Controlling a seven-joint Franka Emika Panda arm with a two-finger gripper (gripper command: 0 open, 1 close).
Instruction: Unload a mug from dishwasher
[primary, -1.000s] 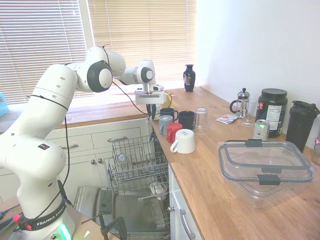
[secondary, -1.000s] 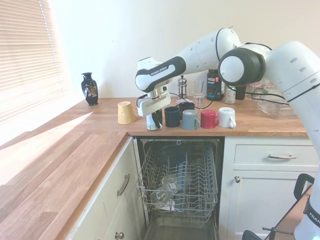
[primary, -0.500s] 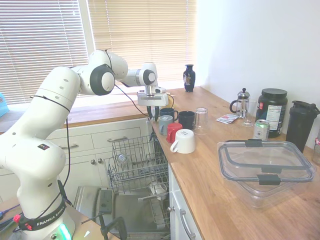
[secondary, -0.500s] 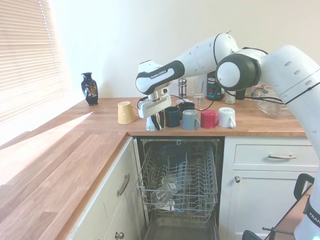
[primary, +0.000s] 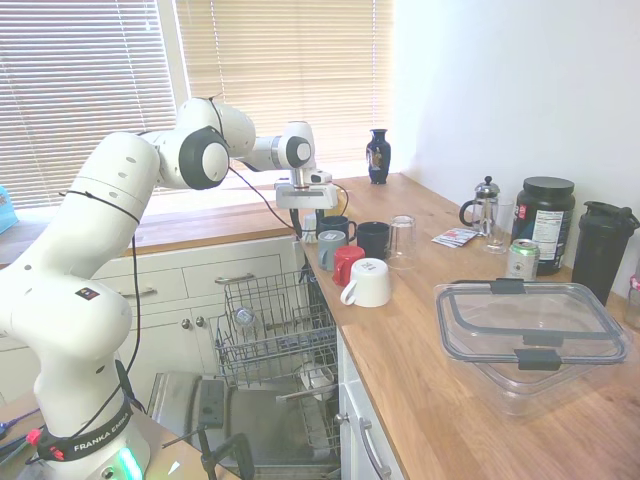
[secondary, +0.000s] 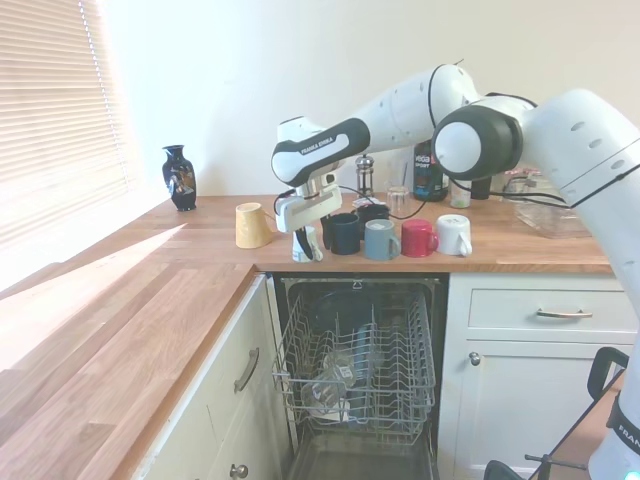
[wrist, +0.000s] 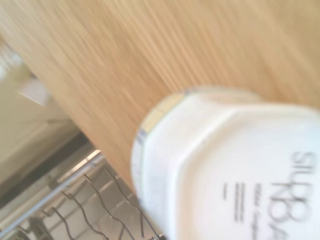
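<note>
My gripper (secondary: 306, 241) is shut on the mug (secondary: 300, 247), a small pale one, held low over the front edge of the wooden counter, right above the open dishwasher (secondary: 360, 365). Whether the mug touches the wood I cannot tell. From the first exterior view the gripper (primary: 308, 226) hangs just left of the row of mugs. The wrist view is filled by the mug (wrist: 225, 175), blurred, with grey print on it, wood behind it and the wire rack (wrist: 90, 205) below. The rack (primary: 270, 325) is pulled out over the dropped door (primary: 235, 420) and holds a glass.
A row of mugs stands right of the gripper: navy (secondary: 344, 233), grey-blue (secondary: 380, 240), red (secondary: 416, 238) and a bigger white one (secondary: 455, 235). A yellow mug (secondary: 250, 225) lies to its left, a dark vase (secondary: 180, 177) further back. A clear lidded container (primary: 530, 335) sits down the counter.
The gripper with the mug has shifted slightly in over the counter and sits a little lower.
</note>
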